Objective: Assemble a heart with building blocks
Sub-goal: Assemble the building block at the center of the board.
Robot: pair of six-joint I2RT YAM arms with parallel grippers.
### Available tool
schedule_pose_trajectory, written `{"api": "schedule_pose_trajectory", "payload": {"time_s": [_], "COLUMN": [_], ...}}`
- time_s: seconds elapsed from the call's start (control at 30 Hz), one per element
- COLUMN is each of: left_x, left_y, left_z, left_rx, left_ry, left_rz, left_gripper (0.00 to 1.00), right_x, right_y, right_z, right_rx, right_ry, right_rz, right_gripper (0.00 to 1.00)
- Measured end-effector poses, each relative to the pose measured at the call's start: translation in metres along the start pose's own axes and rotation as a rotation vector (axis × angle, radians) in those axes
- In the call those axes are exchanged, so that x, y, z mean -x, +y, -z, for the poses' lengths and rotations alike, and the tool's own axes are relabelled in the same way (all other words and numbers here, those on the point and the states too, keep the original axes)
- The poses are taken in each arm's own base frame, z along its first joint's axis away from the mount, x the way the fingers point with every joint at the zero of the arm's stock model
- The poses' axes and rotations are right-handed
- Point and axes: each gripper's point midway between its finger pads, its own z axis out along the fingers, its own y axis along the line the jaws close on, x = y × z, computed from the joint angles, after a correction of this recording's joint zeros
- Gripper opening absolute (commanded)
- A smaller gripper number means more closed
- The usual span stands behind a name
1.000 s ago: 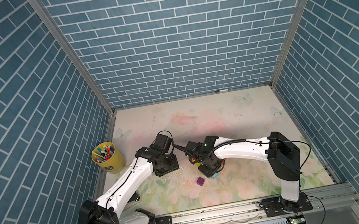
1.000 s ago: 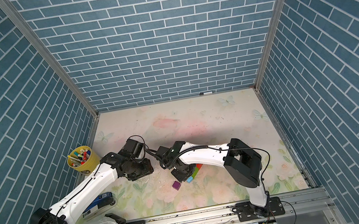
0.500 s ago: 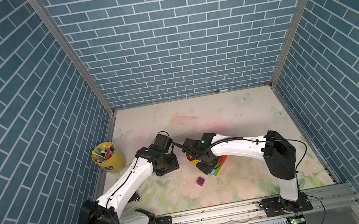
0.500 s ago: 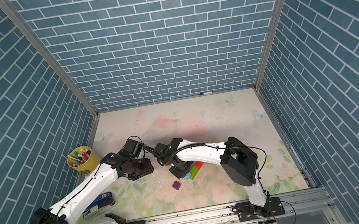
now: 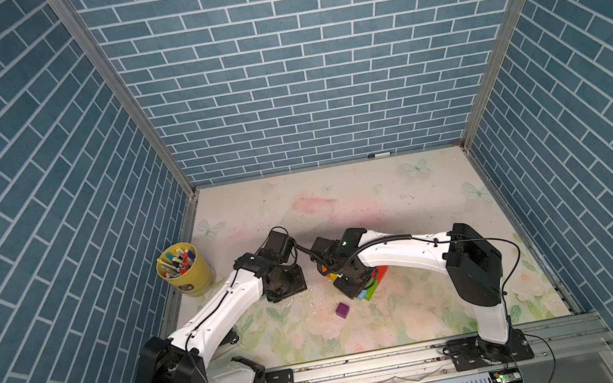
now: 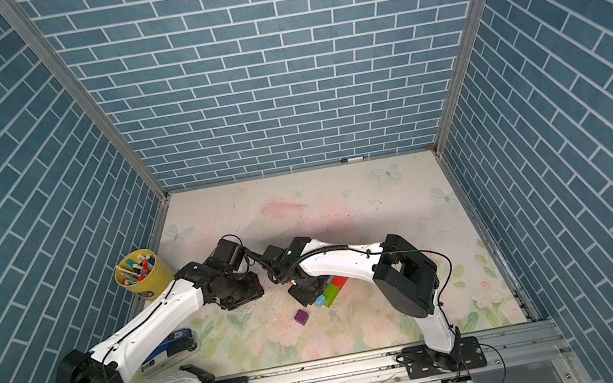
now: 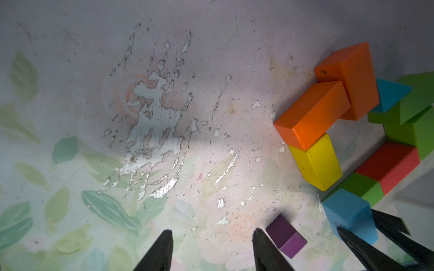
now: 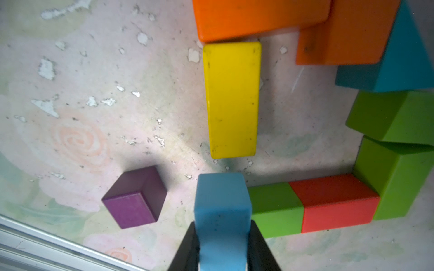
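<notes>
Room: blue brick-pattern walls (image 5: pixel 298 76) on three sides; tight cell.
Mat: floral table mat (image 5: pixel 381 197), print worn off in patches (image 7: pixel 152 122). Glossy blocks will likely slide on it if nudged.
Arms: both wrists nearly meet over the middle of the mat. A swing by either risks a clash.
Heart: heart (image 6: pixel 332 292) is part-built and open at the bottom, right under the right wrist. Orange bricks (image 8: pixel 258 16) and teal triangle (image 8: pixel 404 58) are up top. Red brick (image 8: pixel 335 201) and green brick (image 8: pixel 274 208) sit in a row, with the yellow brick (image 8: pixel 231 98) on the other flank.
Right gripper: right gripper (image 8: pixel 223 230) is clamped on the light-blue brick (image 8: pixel 222 199), with one finger just beside the green brick's end, maybe touching. Spreading the jaws there could shove the green-red row out of line. Can't tell if the brick is down on the mat; a drop might knock the yellow.
Left gripper: left gripper (image 7: pixel 212 231) is partly spread, holding nothing, low over bare mat. Both fingers are well clear of the purple cube (image 7: pixel 286 237).
Purple cube: loose, apart from the outline. If the blue lands skewed, the tip won't seat.
</notes>
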Motion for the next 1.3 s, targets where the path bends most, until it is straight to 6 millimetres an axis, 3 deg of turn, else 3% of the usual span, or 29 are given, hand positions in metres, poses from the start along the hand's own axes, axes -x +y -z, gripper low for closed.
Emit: {"api": "schedule_pose_trajectory", "payload": {"time_s": [1.3], "left_x": [0.002], "left_y": [0.003], "left_z": [-0.006], "left_rx": [0.008], "left_ry": [-0.003], "left_rz": [-0.001], "left_gripper": [0.57], "right_x": [-0.005], "right_y": [0.021], "right_z": [0.002], "right_rx": [0.020], "right_ry": [-0.027], "right_rz": [0.028], "right_gripper": [0.09]}}
